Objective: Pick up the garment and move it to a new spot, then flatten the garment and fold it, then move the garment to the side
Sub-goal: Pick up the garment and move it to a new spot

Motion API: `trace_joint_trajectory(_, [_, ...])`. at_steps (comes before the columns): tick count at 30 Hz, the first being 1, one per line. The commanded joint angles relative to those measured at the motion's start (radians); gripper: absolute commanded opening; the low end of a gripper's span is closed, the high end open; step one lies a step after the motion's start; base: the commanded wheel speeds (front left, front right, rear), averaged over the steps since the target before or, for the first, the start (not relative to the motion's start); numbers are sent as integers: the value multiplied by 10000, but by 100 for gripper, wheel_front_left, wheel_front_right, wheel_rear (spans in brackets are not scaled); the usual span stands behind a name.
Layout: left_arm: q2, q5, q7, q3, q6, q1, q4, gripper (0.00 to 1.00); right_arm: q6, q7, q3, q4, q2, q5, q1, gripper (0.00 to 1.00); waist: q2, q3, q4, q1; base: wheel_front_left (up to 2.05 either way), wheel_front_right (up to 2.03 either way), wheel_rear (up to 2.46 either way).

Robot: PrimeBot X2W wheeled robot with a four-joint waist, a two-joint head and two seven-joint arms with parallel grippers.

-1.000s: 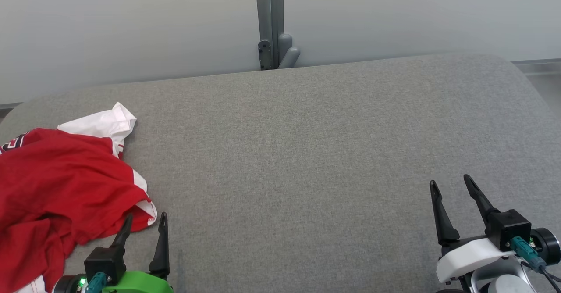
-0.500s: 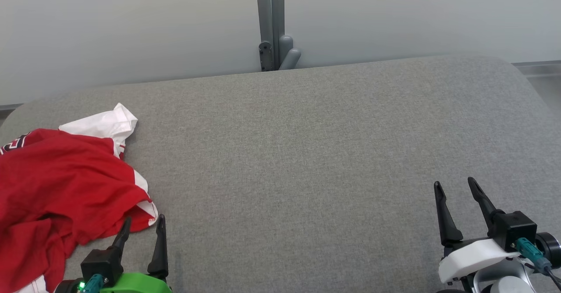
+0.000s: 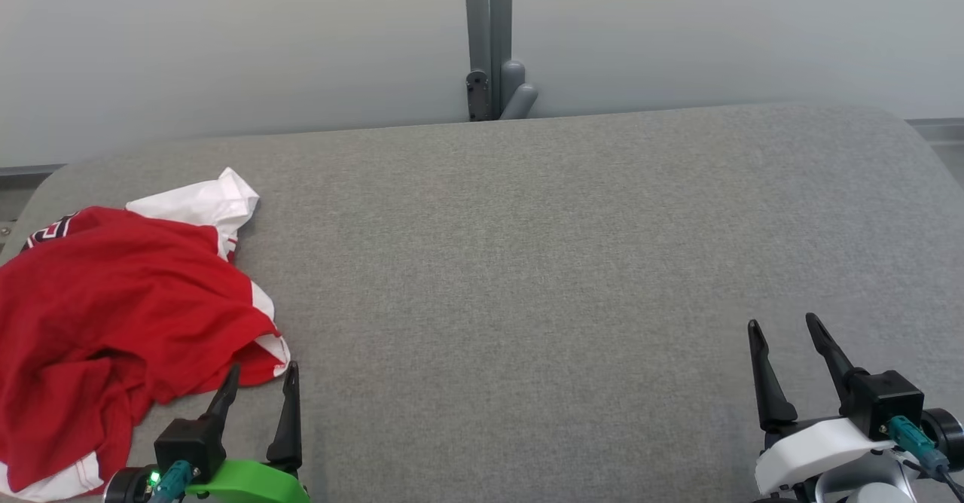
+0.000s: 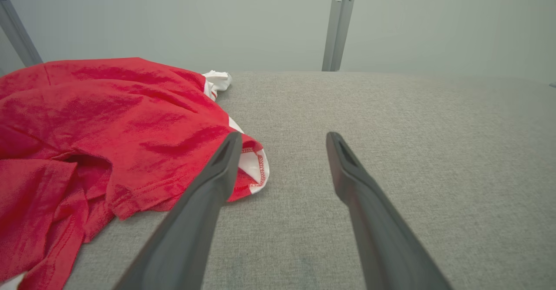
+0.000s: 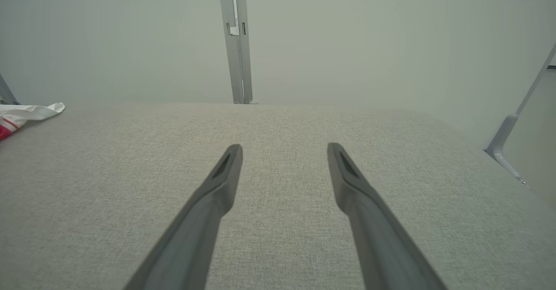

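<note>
A crumpled red garment (image 3: 113, 315) with white trim lies in a heap at the left end of the grey padded table (image 3: 527, 262). My left gripper (image 3: 262, 371) stands open at the heap's near right corner, holding nothing. In the left wrist view the garment (image 4: 95, 125) spreads across the left half, and the left gripper (image 4: 282, 138) has its left finger over the red and white hem, the right finger over bare fabric. My right gripper (image 3: 783, 326) is open and empty at the lower right. The right wrist view shows the right gripper (image 5: 284, 149) above bare table, with a white edge of the garment (image 5: 26, 112) far left.
A grey upright post with a bracket (image 3: 489, 44) stands behind the table's far edge against a pale wall. The table's rounded corners show at the left and right. A slanted grey leg (image 5: 517, 120) rises beyond the right edge in the right wrist view.
The whole head picture has shifted rightward and tilted slightly, so the camera moved. Both grippers stay open and in about the same places beside the garment and at the lower right.
</note>
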Motion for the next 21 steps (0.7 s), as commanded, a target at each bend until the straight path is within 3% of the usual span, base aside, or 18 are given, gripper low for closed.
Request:
trace_joint_trajectory(1, [25, 50, -7, -8, -21, -171, -11, 100, 1, -35, 28, -12, 9, 93, 104, 100, 0, -29, 445, 0, 0, 0, 0])
trace_joint_trajectory(12, [48, 33, -5, -16, -18, -132, 174, 100, -1, -35, 632, 65, 130, 116, -155, 100, 0, -274, 3483, 0, 0, 0, 0])
trace_joint_trajectory(21, [79, 4, -5, 125, -20, 47, 155, 100, -3, -33, 1129, 169, 285, 213, -208, 100, 0, -327, 4189, 0, 0, 0, 0])
